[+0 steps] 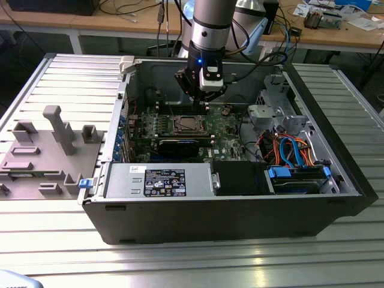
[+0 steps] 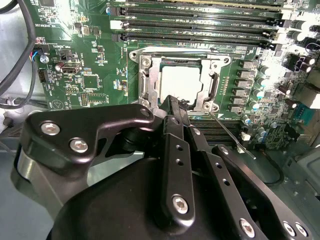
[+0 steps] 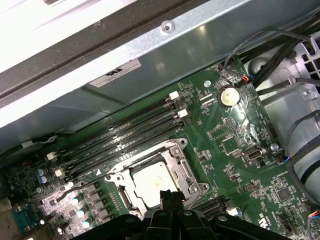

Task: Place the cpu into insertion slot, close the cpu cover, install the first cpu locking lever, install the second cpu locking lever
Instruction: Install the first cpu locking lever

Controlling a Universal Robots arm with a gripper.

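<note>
Item: cpu [image 2: 182,82] — flat square chip, pale silver-grey matte metal top, seated in the insertion slot [image 3: 175,186] on the green motherboard [image 2: 90,60]; in both wrist views it lies level inside the frame. I judge it light, rigid and fragile underneath; best held by opposite edges, never pressed on the contact side

Item: cpu cover [image 2: 150,82] — thin stamped silvery steel frame with a cut-out centre, lying around the chip, screw heads at its corners. Likely stiff but springy, with sharp edges; whether it is fully down I cannot tell

Item: locking lever [image 2: 231,134] — slim bare steel wire rod, standing out at a slant from the socket corner, not latched. A second one [image 3: 80,189] shows in the first wrist view. Both probably spring-loaded, smooth, inclined to slip off a pad; take near the free end

Item: my gripper [image 2: 172,102] — black metal fingers drawn together to a narrow point, nothing between them, the tip just over the near edge of the socket frame

Item: memory slots [image 3: 125,135] — long black plastic rails beside the socket, well clear of me
</note>
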